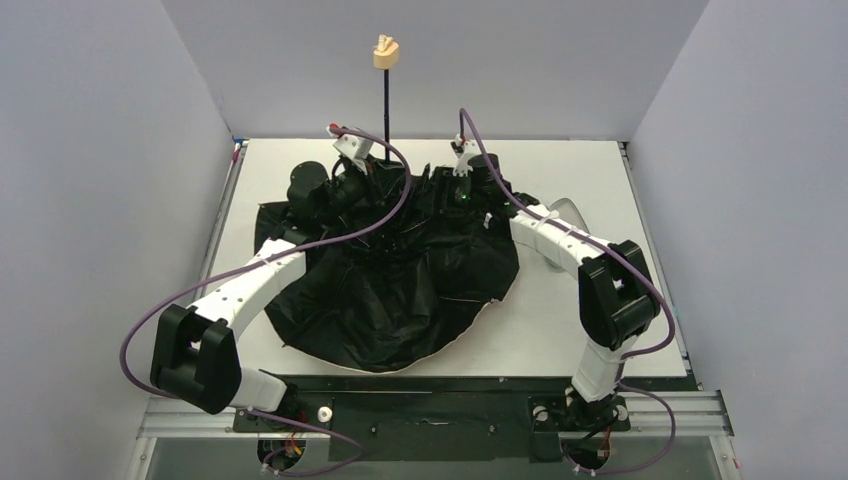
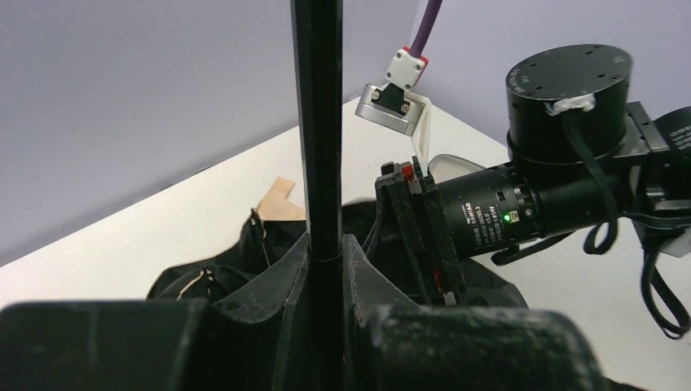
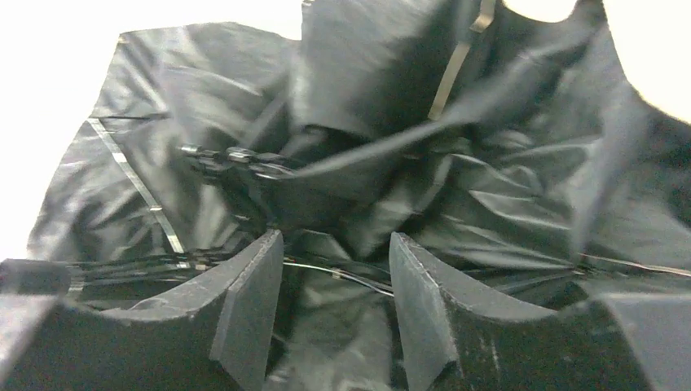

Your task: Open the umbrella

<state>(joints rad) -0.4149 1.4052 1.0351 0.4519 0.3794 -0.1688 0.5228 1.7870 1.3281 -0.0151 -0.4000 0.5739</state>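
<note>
Arm bases bolted at the near edge of the table (image 1: 590,340), one on each side. The umbrella (image 1: 400,290) lies upside down mid-table, slightly left of centre. Canopy is spread flat-ish and crumpled, black lining up. A thin peach edge shows along its near rim, plus a peach scrap (image 2: 279,202) in the left wrist view.

Both arms reach over the canopy to its far part. Left gripper (image 2: 326,259) is at the hub. Its fingers (image 2: 269,303) sit tight on either side of the shaft (image 2: 318,122), closed on it. Shaft stands roughly upright.

Right gripper (image 3: 334,273) is just right of the hub, pointing mostly sideways over the lining. Its fingers (image 3: 248,305) are spread with a clear gap, holding nothing. A thin wire crosses the gap and metal ribs (image 3: 138,191) lie in the folds beneath.

A pale curved item (image 1: 568,212) sits on the table behind the right forearm. It's mostly hidden, so I can't tell what it is or whether anything is inside.

Farthest and highest: the tan handle (image 1: 386,52) on top of the shaft, against the back wall.
</note>
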